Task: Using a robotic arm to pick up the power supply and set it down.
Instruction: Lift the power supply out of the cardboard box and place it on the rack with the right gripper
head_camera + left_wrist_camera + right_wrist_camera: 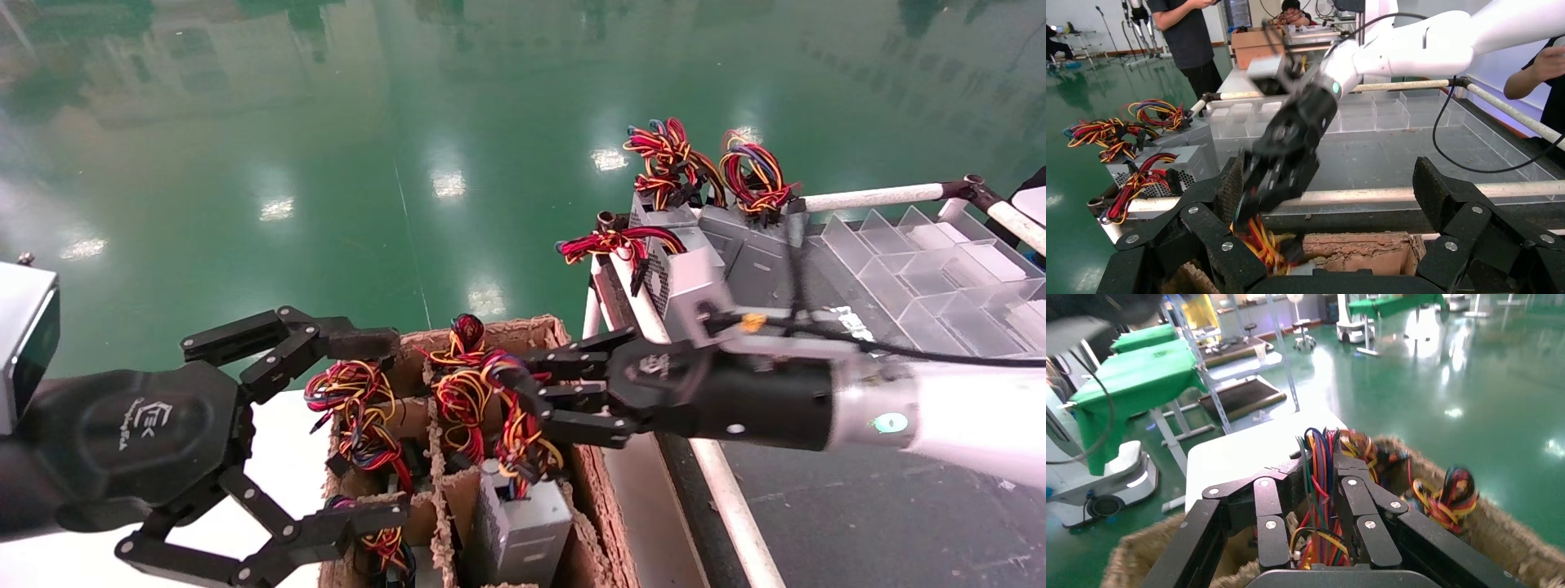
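One right tool seemingly clamped on power supply wires, unit just below; left tool apart.

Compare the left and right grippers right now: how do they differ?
The left gripper is open, fingers spread wide beside the cardboard box, holding nothing. The right gripper is shut on the wire bundle of the power supply that sits in the box. The left one hangs at the box's left edge; the right one reaches in from the table side, over the box's right half. Both are black linkage-finger grippers with a white logo.
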You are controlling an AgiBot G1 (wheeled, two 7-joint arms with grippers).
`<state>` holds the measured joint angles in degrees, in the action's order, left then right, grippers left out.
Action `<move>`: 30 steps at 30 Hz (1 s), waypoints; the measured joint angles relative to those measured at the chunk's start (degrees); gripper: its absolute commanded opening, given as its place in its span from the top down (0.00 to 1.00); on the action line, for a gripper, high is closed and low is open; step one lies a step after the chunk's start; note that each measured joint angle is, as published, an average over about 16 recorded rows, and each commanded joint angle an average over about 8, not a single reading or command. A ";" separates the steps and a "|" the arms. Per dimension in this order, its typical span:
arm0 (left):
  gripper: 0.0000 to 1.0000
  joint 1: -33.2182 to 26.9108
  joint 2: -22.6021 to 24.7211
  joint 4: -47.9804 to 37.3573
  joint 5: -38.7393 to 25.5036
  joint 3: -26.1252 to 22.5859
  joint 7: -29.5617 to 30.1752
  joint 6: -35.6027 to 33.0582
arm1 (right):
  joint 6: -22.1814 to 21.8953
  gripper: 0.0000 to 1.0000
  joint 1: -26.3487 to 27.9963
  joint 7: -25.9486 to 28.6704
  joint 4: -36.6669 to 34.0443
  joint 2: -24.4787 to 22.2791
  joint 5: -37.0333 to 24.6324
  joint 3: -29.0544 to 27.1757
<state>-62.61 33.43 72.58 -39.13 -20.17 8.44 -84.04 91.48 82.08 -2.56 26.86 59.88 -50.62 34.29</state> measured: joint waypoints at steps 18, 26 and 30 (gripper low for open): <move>0.00 0.00 -0.01 0.00 0.01 -0.01 -0.01 0.01 | -1.33 1.00 4.45 8.69 15.34 -16.28 15.09 -1.96; 0.00 0.00 -0.01 0.00 0.01 -0.02 -0.01 0.01 | -1.81 1.00 7.67 6.64 10.74 -20.39 15.05 -2.48; 0.00 -0.01 -0.01 0.00 0.01 -0.02 -0.01 0.01 | -2.25 1.00 8.91 4.45 7.03 -21.63 13.59 -2.15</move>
<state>-62.61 33.42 72.58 -39.12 -20.19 8.43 -84.03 89.22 90.99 1.89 33.89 38.25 -37.03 32.14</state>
